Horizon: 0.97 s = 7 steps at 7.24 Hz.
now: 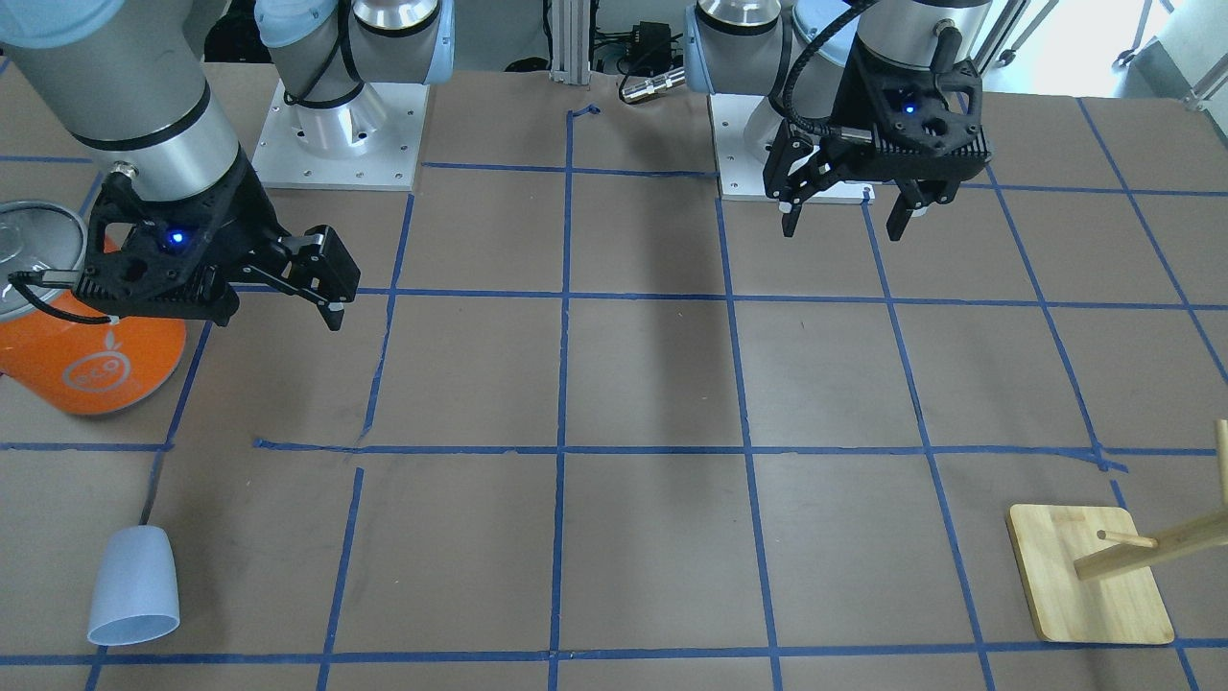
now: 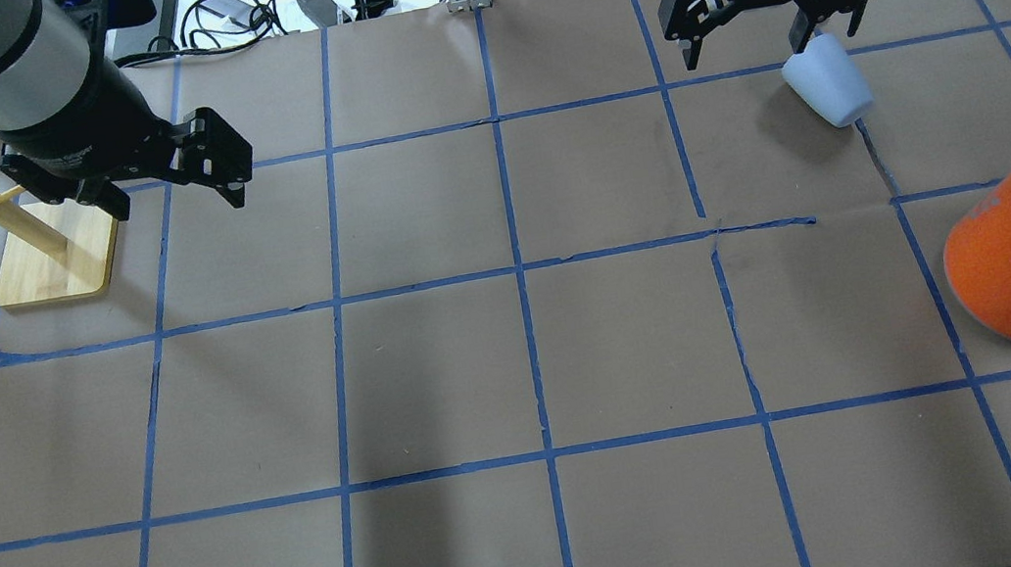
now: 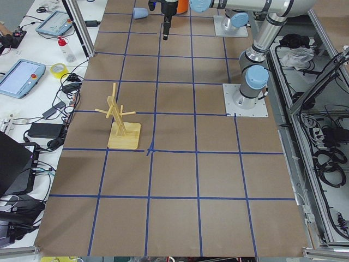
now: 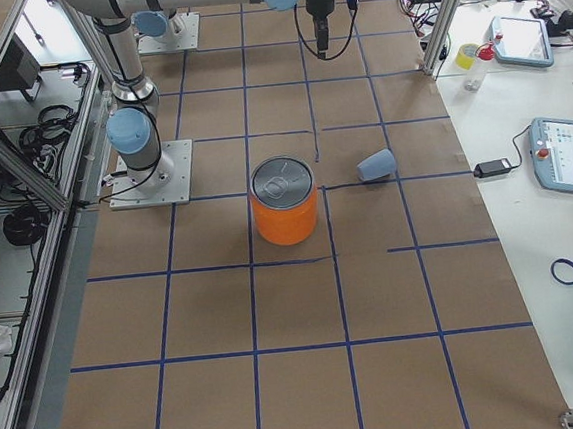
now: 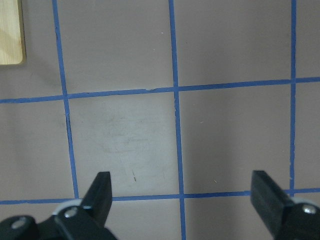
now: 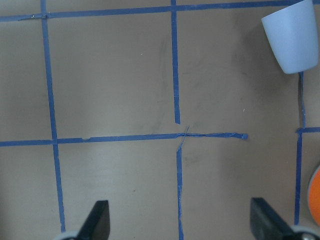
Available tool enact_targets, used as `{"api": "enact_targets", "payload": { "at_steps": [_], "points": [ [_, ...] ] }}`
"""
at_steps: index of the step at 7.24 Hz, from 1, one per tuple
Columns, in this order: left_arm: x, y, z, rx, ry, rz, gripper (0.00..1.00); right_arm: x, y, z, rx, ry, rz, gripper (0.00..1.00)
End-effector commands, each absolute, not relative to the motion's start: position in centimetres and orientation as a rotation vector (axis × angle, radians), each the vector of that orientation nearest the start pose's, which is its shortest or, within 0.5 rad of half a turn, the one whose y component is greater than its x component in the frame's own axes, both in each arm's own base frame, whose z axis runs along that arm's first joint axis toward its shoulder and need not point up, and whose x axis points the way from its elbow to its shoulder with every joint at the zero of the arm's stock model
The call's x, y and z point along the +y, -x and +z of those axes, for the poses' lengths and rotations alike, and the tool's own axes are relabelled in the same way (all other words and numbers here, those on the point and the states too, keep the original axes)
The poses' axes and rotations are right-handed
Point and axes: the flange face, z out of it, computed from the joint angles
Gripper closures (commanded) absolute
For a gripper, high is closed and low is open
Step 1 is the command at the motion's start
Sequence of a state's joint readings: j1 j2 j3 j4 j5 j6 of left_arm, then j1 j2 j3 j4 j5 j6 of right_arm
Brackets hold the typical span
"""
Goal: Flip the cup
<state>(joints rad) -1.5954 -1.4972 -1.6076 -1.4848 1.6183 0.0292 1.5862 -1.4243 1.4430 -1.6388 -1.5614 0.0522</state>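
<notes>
The cup [image 1: 134, 585] is lying on its side on the taped brown surface [image 1: 652, 384]. It is resting on the right arm's side, toward the edge away from the robot's base, near the orange can [image 1: 96, 360] but not touching it. The right gripper [image 6: 180, 202] is hanging above the surface with its fingers spread wide, gripping nothing. The left gripper [image 5: 181, 175] is hovering near the wooden peg stand [image 1: 1089, 585], its fingers also spread and empty.
</notes>
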Motion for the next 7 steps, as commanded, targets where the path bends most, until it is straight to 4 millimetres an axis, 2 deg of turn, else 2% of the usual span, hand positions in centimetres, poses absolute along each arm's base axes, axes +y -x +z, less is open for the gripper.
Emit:
{"api": "enact_targets", "payload": {
  "at_steps": [1, 2, 3, 4, 5, 6, 7],
  "points": [
    [-46.9, 14.0, 51.4, 3.087, -0.078, -0.190, 0.00, -57.6, -14.2, 46.5, 3.141, -0.053, -0.123, 0.00],
    [-46.9, 14.0, 51.4, 3.087, -0.078, -0.190, 0.00, -58.3, -13.8, 45.3, 3.144, -0.056, -0.095, 0.00],
    [-46.9, 14.0, 51.4, 3.087, -0.078, -0.190, 0.00, -58.9, -11.5, 45.1, 3.138, 0.023, -0.092, 0.00],
    [-46.9, 14.0, 51.4, 3.087, -0.078, -0.190, 0.00, -60.1, -7.1, 45.1, 3.133, 0.087, -0.124, 0.00],
    [-46.9, 14.0, 51.4, 3.087, -0.078, -0.190, 0.00, -63.0, -3.6, 41.4, 3.136, 0.130, -0.111, 0.00],
    [-46.9, 14.0, 51.4, 3.087, -0.078, -0.190, 0.00, -65.2, -2.1, 39.6, 3.161, 0.232, -0.226, 0.00],
    [-46.9, 14.0, 51.4, 3.087, -0.078, -0.190, 0.00, -66.5, -1.4, 38.0, 3.158, 0.398, -0.263, 0.00]
  ]
}}
